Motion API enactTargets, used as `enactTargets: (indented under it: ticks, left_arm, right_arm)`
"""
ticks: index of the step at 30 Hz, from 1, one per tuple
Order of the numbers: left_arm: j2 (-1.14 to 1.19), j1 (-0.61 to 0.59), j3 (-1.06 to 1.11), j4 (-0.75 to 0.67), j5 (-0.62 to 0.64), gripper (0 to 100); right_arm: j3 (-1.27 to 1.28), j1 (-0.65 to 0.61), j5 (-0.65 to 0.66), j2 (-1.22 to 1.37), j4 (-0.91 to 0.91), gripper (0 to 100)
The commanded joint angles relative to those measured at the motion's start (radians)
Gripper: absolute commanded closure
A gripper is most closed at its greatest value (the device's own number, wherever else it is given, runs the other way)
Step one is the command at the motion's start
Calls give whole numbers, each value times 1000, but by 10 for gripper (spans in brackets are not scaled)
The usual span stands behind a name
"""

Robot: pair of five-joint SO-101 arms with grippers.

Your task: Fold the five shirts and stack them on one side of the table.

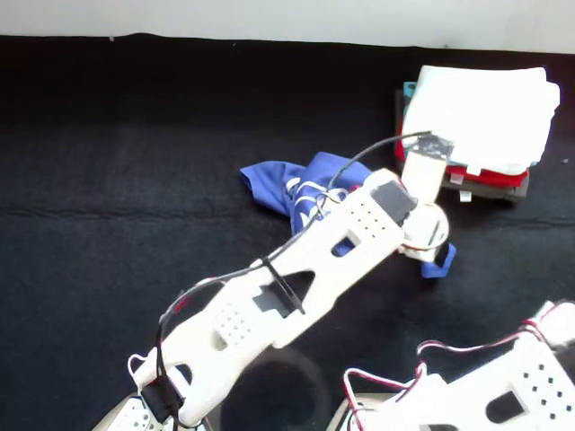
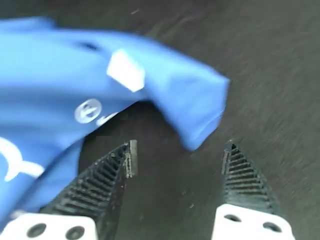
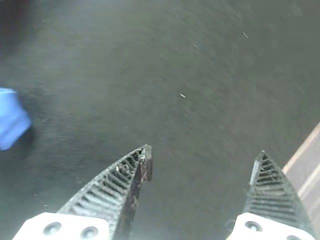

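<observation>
A crumpled blue shirt (image 1: 305, 184) lies mid-table, and one corner of it (image 1: 440, 260) pokes out past my left arm (image 1: 314, 260), which stretches over it. In the left wrist view my left gripper (image 2: 180, 152) is open just above the black cloth. The blue shirt (image 2: 75, 85) with its white tag (image 2: 126, 70) lies right beyond the fingertips. A stack of folded shirts (image 1: 481, 112), white on top with red and dark ones under it, sits at the far right. My right gripper (image 3: 202, 160) is open over bare black cloth, with a blue shirt corner (image 3: 10, 122) off to one side.
The black tablecloth (image 1: 108, 224) covers the table. My right arm (image 1: 503, 386) is moving at the near right with its red and white wires. A pale table edge (image 3: 305, 155) runs beside the right gripper. A light wall (image 1: 269, 18) borders the far side.
</observation>
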Motion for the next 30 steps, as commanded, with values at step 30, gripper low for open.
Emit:
enactTargets:
  ticks: [30]
  left_arm:
    - [234, -200, -496, 115, 9, 992]
  right_arm:
    - [-10, 84, 8, 12, 61, 692]
